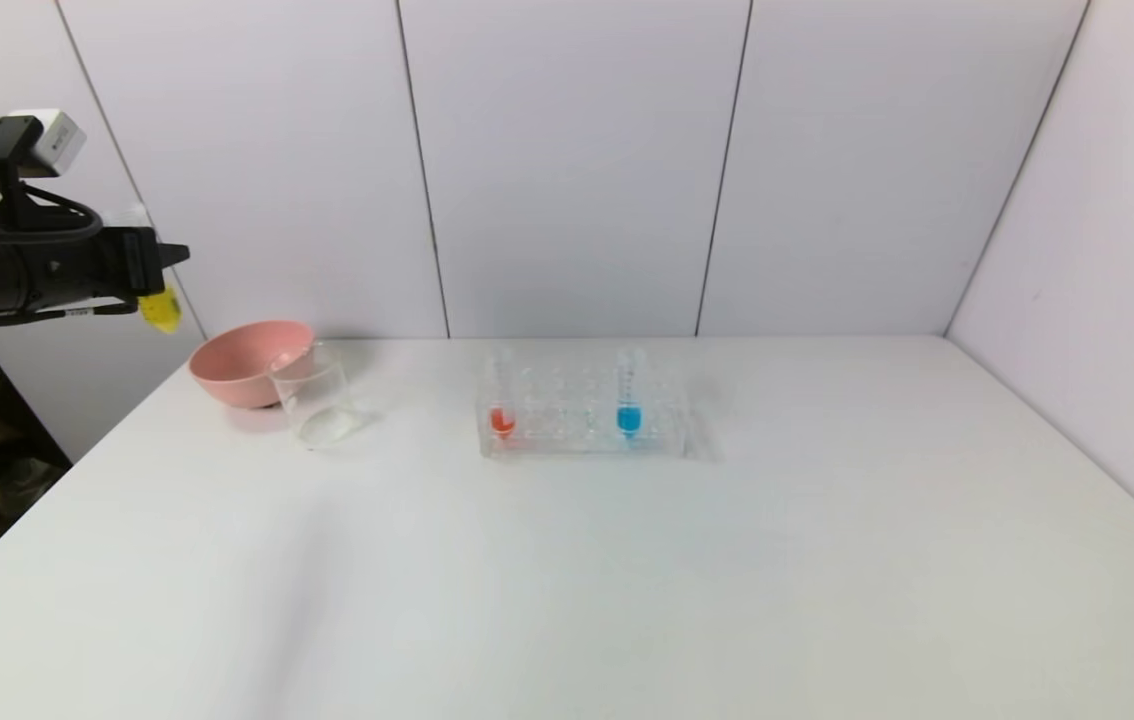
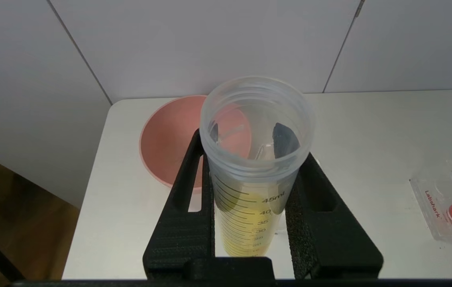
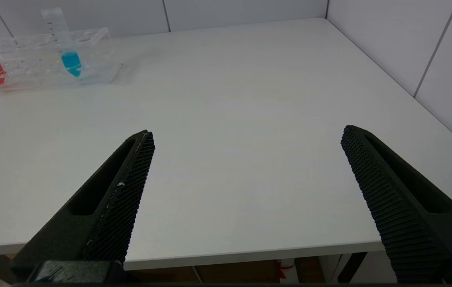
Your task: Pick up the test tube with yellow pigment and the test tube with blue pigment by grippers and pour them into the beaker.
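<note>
- The right gripper (image 3: 246, 191) is waiting near the desk's (image 1: 567, 580) front edge, off the head view, its ribbed black fingers (image 3: 130, 187) standing wide apart with nothing between them.
- The left gripper (image 2: 250, 207) is hanging above the desk's left edge, its flat black fingers (image 2: 188, 215) pressing on the sides of the yellow tube (image 2: 256, 159).
- That tube is a clear, ribbed-mouthed plastic cylinder with printed measuring lines; yellow liquid is sitting low in it, and its open mouth is facing the wrist camera. From the head view it is showing only as a yellow tip (image 1: 159, 310) under the fingers.
- Judging by this, the step in hand is carrying the yellow tube toward the pour; the tube is hanging well left of the beaker (image 1: 315, 395) and above it.
- The next move is probably calling for shifting right until the tube's mouth is over the beaker, then tipping slowly, not over the bowl.
- The beaker, smooth clear glass, is standing on the matte white desk just beside a rounded pink bowl (image 1: 247, 362).
- Farther right, a clear plastic rack (image 1: 582, 410) is holding the blue tube (image 1: 630, 395) and a red tube (image 1: 502, 395), both upright and well apart.
</note>
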`<state>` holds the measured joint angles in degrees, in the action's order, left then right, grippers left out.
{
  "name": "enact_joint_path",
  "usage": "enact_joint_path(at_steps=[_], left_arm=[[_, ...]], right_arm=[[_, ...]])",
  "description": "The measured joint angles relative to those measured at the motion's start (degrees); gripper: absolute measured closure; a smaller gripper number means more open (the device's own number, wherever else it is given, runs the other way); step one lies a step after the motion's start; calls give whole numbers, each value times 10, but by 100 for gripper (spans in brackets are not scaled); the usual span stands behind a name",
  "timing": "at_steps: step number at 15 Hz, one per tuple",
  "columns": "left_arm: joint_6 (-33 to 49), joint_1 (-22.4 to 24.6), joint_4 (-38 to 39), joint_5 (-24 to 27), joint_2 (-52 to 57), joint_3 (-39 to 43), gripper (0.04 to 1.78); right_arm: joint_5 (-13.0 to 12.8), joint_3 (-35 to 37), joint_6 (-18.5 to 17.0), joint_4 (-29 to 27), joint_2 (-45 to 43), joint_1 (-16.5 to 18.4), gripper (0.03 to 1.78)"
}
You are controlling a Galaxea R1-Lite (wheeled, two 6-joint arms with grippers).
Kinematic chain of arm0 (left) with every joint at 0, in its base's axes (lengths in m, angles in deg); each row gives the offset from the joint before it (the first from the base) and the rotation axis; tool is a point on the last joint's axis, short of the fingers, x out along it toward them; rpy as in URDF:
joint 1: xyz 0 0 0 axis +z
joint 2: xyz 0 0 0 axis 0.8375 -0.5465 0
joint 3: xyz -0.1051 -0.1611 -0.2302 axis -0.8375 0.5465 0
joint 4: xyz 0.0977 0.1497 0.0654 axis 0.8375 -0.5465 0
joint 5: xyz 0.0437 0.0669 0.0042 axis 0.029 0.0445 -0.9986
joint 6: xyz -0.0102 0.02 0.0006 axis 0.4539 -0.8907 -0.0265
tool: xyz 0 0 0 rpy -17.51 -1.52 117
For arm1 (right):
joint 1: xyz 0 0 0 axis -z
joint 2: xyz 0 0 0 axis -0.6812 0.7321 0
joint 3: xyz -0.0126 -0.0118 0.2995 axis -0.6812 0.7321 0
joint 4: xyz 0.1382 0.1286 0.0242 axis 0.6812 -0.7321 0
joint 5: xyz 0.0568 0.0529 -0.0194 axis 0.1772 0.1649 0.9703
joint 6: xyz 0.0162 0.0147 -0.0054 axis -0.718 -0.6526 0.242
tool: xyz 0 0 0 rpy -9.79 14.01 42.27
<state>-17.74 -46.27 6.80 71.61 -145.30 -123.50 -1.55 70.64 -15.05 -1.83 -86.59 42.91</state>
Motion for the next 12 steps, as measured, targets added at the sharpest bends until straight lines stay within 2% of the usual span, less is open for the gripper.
enact_joint_path(at_steps=[3, 8, 12], left_arm=[[-14, 2, -1, 8, -9, -2, 131], [-61, 30, -11, 80, -37, -15, 131], [-171, 53, -103, 131, -67, -89, 131]], right_arm=[[0, 0, 0, 0, 0, 0, 10], [0, 0, 0, 0, 0, 0, 10], [0, 0, 0, 0, 0, 0, 10]])
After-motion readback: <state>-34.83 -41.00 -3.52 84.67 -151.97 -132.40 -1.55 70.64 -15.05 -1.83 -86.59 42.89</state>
